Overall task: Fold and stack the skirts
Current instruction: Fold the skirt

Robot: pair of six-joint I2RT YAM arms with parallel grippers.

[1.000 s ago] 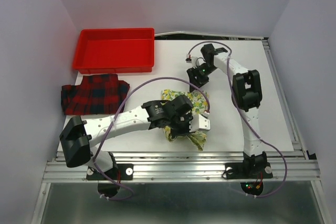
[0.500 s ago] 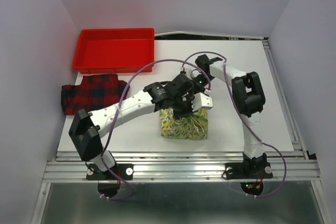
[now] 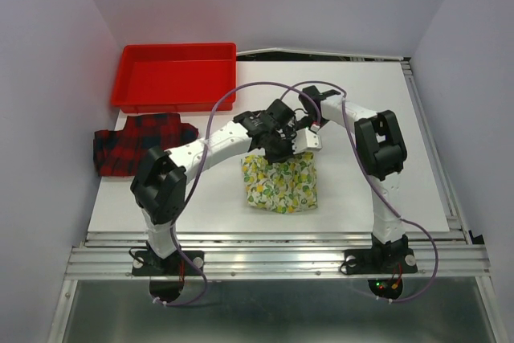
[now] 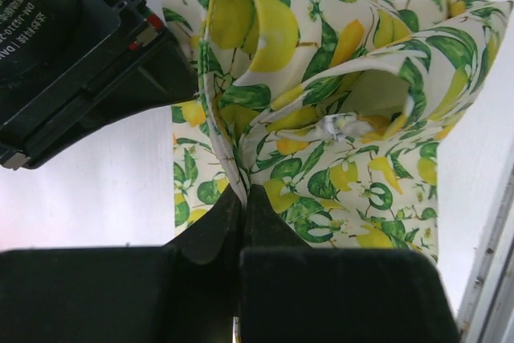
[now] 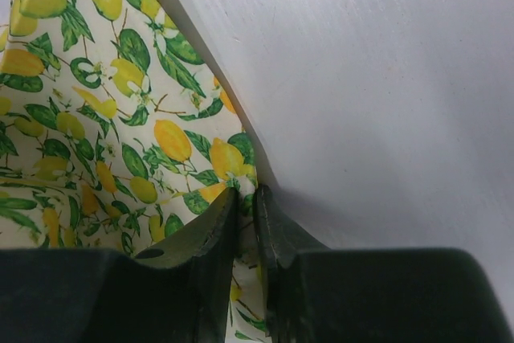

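White lemon skirt [image 3: 281,184] is lying bunched on the table [image 3: 418,158], and you're pinching its far edge with the left gripper [image 4: 243,192] and right gripper [image 5: 246,198], both clamping cloth (plaid skirt [image 3: 143,144] is sitting off left).

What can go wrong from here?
1. The left end effector and right end effector each pinch only a thin edge of the lemon skirt, so it could slip out.
2. They sit crowded together at that edge and may collide.
3. The fold looks puffy and open in the left wrist view. It may spring apart on release.
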